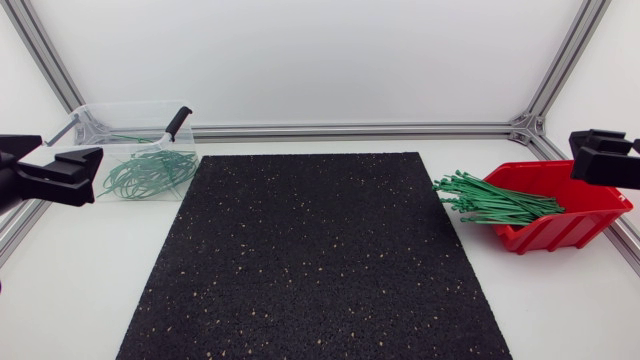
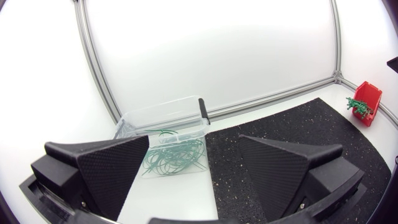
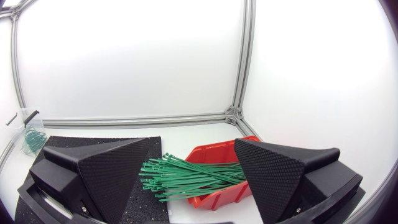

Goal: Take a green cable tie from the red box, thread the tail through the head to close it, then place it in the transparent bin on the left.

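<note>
Grippers both released, empty. My left gripper [image 2: 194,154] at 9 o'clock by transparent bin [image 1: 130,105]; right gripper [image 3: 193,160] at 3 o'clock by red box [image 1: 560,233] of green cable ties [image 1: 490,203].

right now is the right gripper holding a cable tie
No, the right gripper is open with nothing between its fingers; the green cable ties lie in the red box ahead of it.

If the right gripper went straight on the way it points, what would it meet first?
Probably the white back wall, straight ahead of the open right gripper; depth is unclear.
</note>
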